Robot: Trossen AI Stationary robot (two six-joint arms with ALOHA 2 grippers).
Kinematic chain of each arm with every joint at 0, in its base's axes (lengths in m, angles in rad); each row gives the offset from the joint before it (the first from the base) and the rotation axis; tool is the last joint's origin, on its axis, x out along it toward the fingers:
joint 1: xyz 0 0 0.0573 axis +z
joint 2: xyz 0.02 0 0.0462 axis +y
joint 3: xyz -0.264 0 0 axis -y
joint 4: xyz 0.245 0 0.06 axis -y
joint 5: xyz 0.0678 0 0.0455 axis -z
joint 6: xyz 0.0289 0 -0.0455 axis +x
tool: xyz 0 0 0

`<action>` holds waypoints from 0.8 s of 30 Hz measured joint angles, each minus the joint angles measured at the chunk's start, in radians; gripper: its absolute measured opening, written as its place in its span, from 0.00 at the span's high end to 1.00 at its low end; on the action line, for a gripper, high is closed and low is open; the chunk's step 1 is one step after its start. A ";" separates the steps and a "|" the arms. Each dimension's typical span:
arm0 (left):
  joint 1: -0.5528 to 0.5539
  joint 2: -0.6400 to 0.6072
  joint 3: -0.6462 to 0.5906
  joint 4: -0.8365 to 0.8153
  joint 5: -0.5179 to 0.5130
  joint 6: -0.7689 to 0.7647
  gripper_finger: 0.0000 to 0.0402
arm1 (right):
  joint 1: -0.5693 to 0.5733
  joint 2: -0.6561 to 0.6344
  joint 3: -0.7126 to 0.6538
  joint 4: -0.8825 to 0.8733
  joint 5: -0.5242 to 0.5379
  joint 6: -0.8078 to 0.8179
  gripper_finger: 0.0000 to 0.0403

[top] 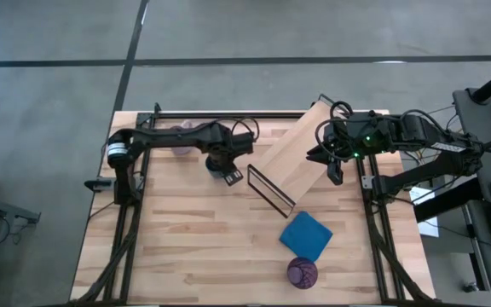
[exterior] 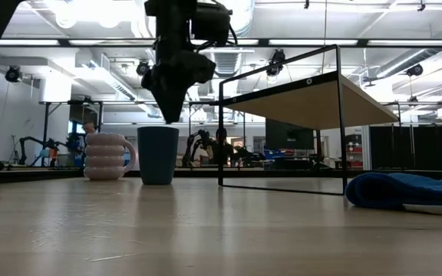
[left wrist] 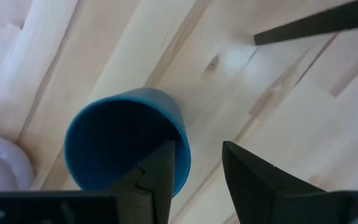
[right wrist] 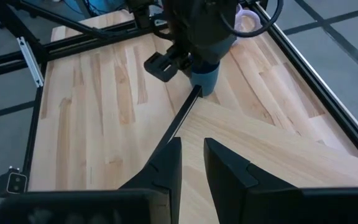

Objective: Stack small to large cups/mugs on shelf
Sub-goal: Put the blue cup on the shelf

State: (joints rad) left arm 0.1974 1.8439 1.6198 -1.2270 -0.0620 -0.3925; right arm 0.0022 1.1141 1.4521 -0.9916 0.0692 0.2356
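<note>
The small dark blue cup (exterior: 158, 155) stands upright on the table, and the pale lavender mug (exterior: 107, 156) stands just beside it. My left gripper (left wrist: 197, 144) hovers open right above the blue cup (left wrist: 126, 146), one finger over its mouth and the other outside its wall. The light-wood shelf (top: 295, 152) stands askew on its black wire frame (exterior: 282, 186). My right gripper (right wrist: 192, 142) hangs over the shelf's right end (top: 335, 175), open by a narrow gap. The purple tumbler (top: 303, 273) stands by the near edge.
A flat blue cloth (top: 305, 234) lies between the shelf and the tumbler. Black rails (top: 373, 213) run along the table's left, right and far edges. Bare tabletop (top: 194, 239) stretches across the near left.
</note>
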 joint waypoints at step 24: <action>-0.002 0.002 -0.093 0.067 -0.034 -0.021 0.71 | 0.000 0.000 0.000 0.000 0.000 -0.001 0.84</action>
State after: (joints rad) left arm 0.1959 1.8454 1.5265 -1.1604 -0.0963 -0.4131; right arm 0.0025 1.1141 1.4521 -0.9920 0.0696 0.2344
